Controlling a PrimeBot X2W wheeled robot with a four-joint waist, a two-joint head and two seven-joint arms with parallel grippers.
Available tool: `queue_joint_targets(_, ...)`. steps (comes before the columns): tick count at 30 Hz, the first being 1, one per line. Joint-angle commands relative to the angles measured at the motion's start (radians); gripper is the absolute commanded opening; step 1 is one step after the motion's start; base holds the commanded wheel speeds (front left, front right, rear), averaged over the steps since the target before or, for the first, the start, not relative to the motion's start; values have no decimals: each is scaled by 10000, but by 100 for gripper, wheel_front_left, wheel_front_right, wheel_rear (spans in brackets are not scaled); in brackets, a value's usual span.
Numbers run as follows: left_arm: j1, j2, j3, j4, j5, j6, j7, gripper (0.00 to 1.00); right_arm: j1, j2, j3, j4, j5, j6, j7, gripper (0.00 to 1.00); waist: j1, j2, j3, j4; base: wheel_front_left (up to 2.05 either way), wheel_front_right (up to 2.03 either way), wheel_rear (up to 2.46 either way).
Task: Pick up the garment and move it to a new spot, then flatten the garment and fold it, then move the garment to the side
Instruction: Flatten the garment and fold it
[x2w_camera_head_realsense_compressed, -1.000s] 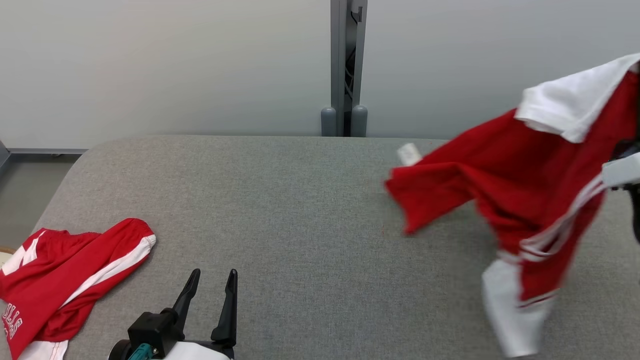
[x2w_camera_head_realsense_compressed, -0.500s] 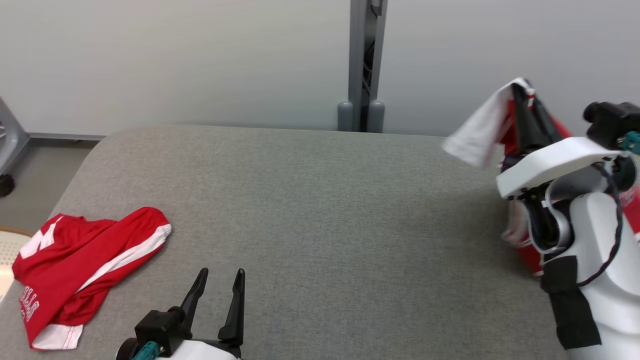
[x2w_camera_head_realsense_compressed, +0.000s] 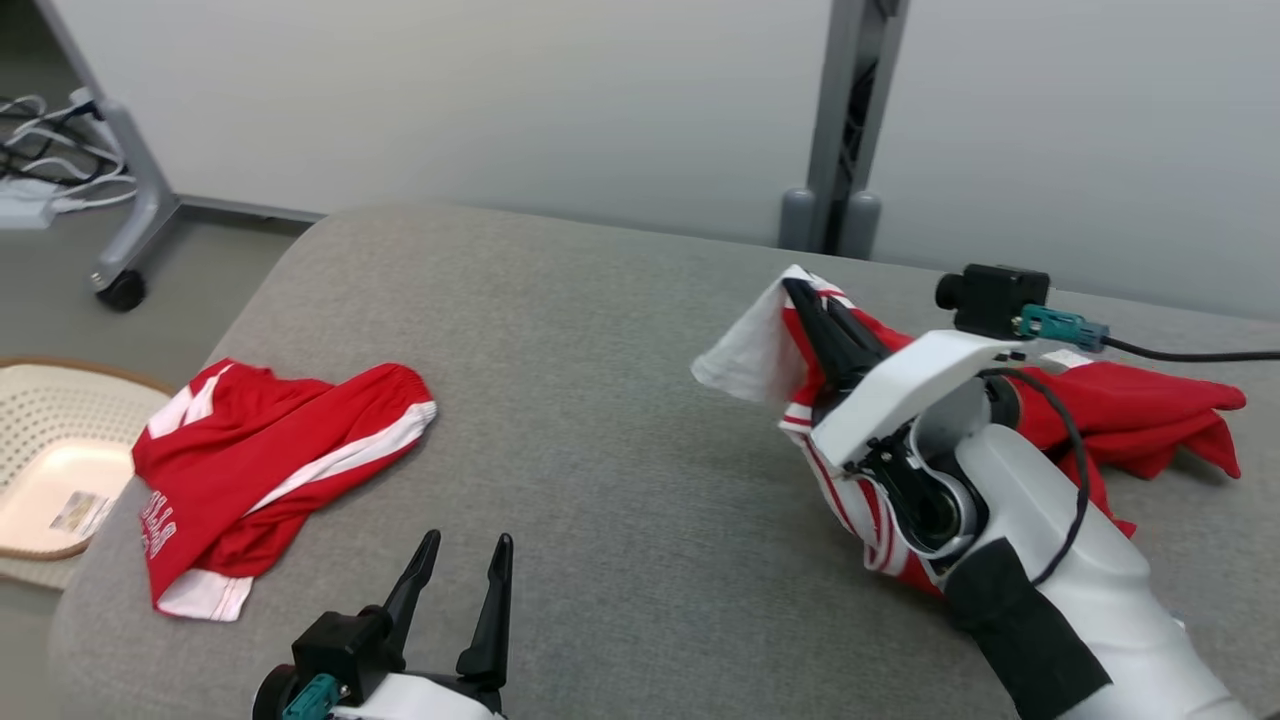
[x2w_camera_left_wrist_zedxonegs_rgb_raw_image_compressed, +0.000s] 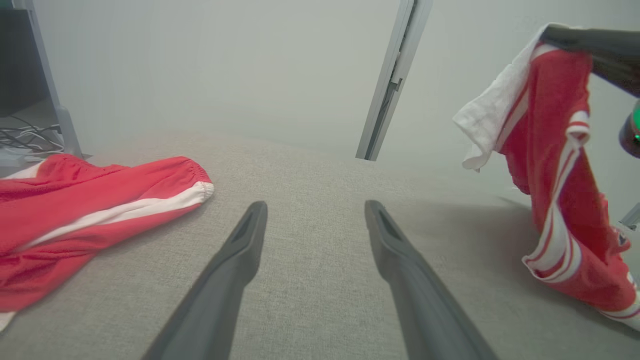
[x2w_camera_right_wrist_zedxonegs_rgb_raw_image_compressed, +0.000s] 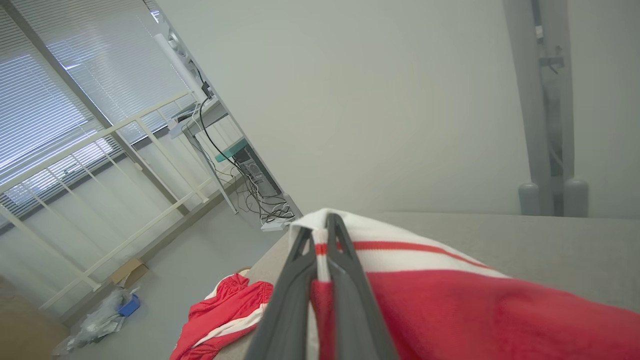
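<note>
The right gripper (x2w_camera_head_realsense_compressed: 800, 298) is pinching the red shirt (x2w_camera_head_realsense_compressed: 1130, 405) by its white edge, well right of the red shorts (x2w_camera_head_realsense_compressed: 260, 450), the left gripper (x2w_camera_head_realsense_compressed: 468, 540) is gaping empty, and that tiny pinch could slip.

A: What colour are the arms?
B: Glossy white shells. The right forearm (x2w_camera_head_realsense_compressed: 1090, 580) has a wide black band (x2w_camera_head_realsense_compressed: 1025, 640) wrapped round it.
A: And the ends?
B: The left gripper (x2w_camera_head_realsense_compressed: 468, 540) and the right gripper (x2w_camera_head_realsense_compressed: 800, 292) each have two long, tapering dark fingers (x2w_camera_head_realsense_compressed: 493, 610). A small black camera block (x2w_camera_head_realsense_compressed: 990, 298) sits at the right wrist, with a teal connector (x2w_camera_head_realsense_compressed: 1055, 325) — a thin black cable (x2w_camera_head_realsense_compressed: 1190, 354) leads off it.
</note>
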Motion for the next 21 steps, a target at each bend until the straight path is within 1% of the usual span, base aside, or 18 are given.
queue_joint_targets(1,-165,49,4,1,-10,-42,-23,100,-184,-41,58,27,127,1,-109,0,0,0,120,240,0,0,0)
queue_joint_targets(6,-263,45,-200,36,-48,-72,-23,100,-1119,-47,1340,833,1936,1,-1061,0,0,0,310,831,0,0,0)
queue_joint_targets(9,-319,48,-256,51,-55,-57,-23,100,-1661,-48,2047,1369,2718,1,-1519,0,0,0,397,1078,0,0,0)
queue_joint_targets(10,-338,43,-271,51,-72,-39,-23,100,-1962,-59,2405,1896,2936,1,-1734,92,0,0,430,1174,0,0,0)
queue_joint_targets(11,-346,43,-283,51,-73,-34,-23,100,-2037,-54,2533,2142,3107,1,-1778,100,0,0,439,1200,0,0,0)
queue_joint_targets(15,-373,46,-170,8,-82,34,-23,100,-2366,-52,3204,2787,3219,1,-1887,100,0,0,459,1104,0,0,0)
queue_joint_targets(18,-354,42,-87,9,-26,20,-23,100,-2495,-55,3598,3161,3119,1,-1910,100,0,0,398,802,0,0,0)
queue_joint_targets(21,-340,45,13,-23,10,25,-23,100,-2639,-40,3654,3350,2800,1,-1914,100,0,0,266,379,0,0,0)
